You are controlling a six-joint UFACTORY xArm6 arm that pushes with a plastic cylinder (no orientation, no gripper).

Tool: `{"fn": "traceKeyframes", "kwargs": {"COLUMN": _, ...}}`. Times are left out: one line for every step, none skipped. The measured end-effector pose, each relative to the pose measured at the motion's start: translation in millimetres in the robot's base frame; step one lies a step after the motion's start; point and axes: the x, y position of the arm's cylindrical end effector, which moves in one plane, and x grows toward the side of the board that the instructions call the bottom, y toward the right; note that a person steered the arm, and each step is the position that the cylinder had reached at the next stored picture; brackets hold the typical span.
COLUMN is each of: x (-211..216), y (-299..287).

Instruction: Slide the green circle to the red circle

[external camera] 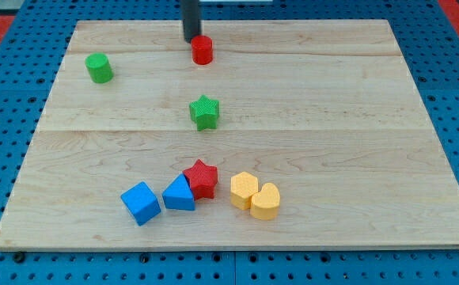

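The green circle (99,68) stands near the board's upper left. The red circle (202,49) stands at the top centre. My tip (191,39) is the lower end of the dark rod, just left of and behind the red circle, almost touching it. It is far to the right of the green circle.
A green star (204,112) sits mid-board. Near the bottom are a blue cube (141,203), a blue triangle (179,194), a red star (202,178) and two yellow blocks (244,189) (265,201). The wooden board (356,142) lies on a blue pegboard.
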Motion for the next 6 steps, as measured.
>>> {"fn": "traceKeyframes", "kwargs": {"x": 36, "y": -10}}
{"fn": "traceKeyframes", "kwargs": {"x": 32, "y": 36}}
{"fn": "traceKeyframes", "kwargs": {"x": -16, "y": 69}}
{"fn": "traceKeyframes", "kwargs": {"x": 14, "y": 60}}
{"fn": "traceKeyframes", "kwargs": {"x": 54, "y": 32}}
{"fn": "traceKeyframes", "kwargs": {"x": 38, "y": -20}}
